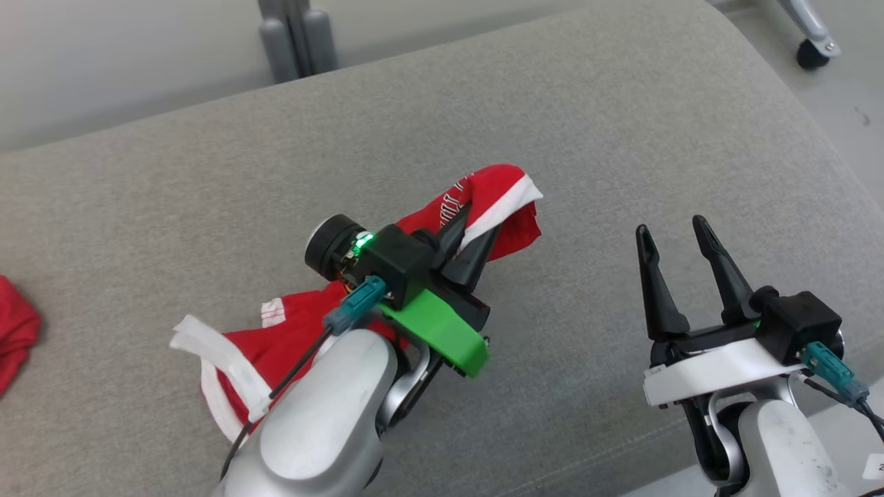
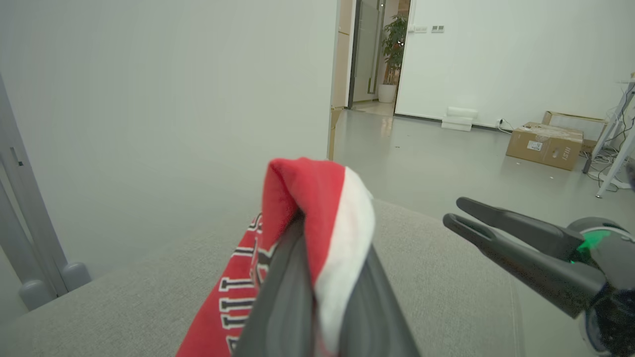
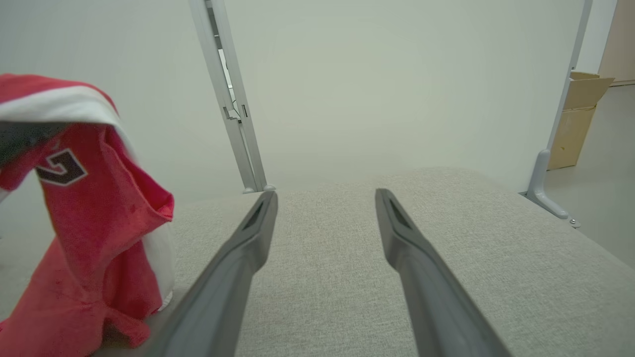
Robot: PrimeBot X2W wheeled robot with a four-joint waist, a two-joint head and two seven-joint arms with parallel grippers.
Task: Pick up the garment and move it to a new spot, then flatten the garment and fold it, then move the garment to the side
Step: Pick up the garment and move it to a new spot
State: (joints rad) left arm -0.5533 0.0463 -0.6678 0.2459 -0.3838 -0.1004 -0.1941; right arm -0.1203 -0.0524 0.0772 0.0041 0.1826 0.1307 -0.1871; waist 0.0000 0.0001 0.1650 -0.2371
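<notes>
Red garment [image 1: 507, 193] pinched between left fingers [image 1: 476, 262] — right fingers [image 1: 661, 297] spread apart.

The red jersey [image 1: 498, 181], trimmed with white bands and printed with dark, white-edged lettering, is crumpled. One end is raised and draped over the pinched-together fingers of the left gripper [image 1: 478, 224], with a white band folded across the top. The rest trails down, bunched, onto the grey fabric cushion [image 1: 621, 124].

This is looking like an office: a cardboard box [image 2: 544, 145] is sitting on the glossy grey floor [image 2: 436, 168], and a potted plant [image 2: 393, 54] is standing by the doorway [image 2: 369, 49].
</notes>
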